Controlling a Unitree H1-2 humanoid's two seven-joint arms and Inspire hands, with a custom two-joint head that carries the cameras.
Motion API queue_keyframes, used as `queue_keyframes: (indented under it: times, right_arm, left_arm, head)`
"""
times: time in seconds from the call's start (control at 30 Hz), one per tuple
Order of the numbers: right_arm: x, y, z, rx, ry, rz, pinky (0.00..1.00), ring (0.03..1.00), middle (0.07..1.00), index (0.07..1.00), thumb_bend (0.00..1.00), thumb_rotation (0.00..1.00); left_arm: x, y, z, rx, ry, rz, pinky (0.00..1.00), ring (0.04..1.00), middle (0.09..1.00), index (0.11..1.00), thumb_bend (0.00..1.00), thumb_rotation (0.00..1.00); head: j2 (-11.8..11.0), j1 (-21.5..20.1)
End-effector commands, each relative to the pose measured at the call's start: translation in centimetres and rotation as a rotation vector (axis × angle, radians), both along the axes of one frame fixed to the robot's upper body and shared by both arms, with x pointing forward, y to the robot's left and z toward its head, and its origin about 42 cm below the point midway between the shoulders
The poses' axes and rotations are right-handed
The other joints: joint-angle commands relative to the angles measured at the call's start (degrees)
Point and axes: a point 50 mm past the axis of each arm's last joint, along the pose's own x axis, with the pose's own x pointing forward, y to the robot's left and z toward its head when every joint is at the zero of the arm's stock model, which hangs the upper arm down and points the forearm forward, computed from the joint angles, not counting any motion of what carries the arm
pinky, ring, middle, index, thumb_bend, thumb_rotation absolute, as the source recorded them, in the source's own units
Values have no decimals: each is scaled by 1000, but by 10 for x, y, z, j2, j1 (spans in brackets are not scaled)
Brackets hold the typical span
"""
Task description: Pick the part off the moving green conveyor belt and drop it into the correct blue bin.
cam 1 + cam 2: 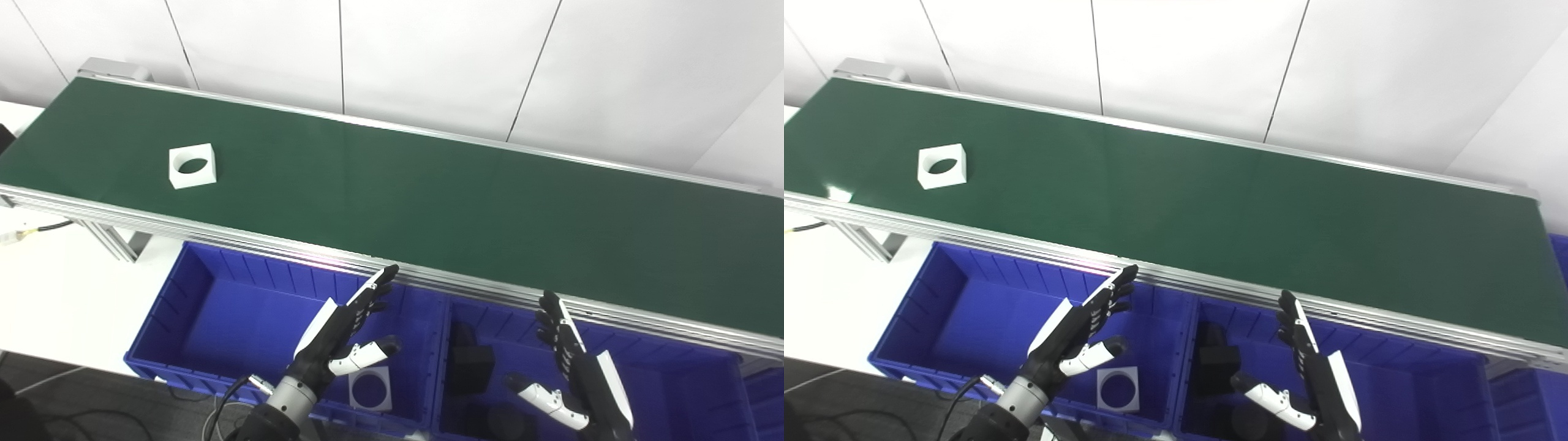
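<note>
A white square part with a round hole (192,165) lies on the green conveyor belt (429,196) near its far left end. My left hand (346,331) hovers open over the left blue bin (184,306), fingers stretched toward the belt's near rail. Over the right blue bin (704,392) my right hand (572,373) is likewise open, holding nothing. Both hands are well to the right of the part and short of the belt. Another white holed part (370,388) lies in the left bin; black parts (471,364) sit in the right bin.
The belt's aluminium near rail (490,294) runs between the bins and the belt surface. A white wall stands close behind the belt. A white table surface (55,288) and a cable (37,231) are at the left. Another blue bin edge (765,398) shows at far right.
</note>
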Motion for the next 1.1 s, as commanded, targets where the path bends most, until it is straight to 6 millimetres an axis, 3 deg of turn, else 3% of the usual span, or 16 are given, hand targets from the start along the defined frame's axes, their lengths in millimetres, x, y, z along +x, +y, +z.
queue_keyframes:
  times: [0.0, 0.5, 1.07]
  right_arm:
    - [2, -1, 8, 7, -80, 17, 895, 957, 984, 1000, 768, 533]
    - [2, -3, 0, 19, -66, 18, 900, 960, 990, 1000, 759, 479]
    - [3, -4, -6, 5, -67, 16, 886, 953, 983, 1000, 759, 465]
  left_arm:
    - [3, -6, 7, -40, -52, 6, 931, 976, 997, 957, 847, 773]
    - [7, -7, -3, -33, -71, 15, 901, 953, 969, 934, 874, 747]
    - [10, -8, -7, -31, -84, 8, 896, 951, 963, 930, 870, 723]
  head:
    - [0, 1]
    - [-38, 18]
    - [-58, 24]
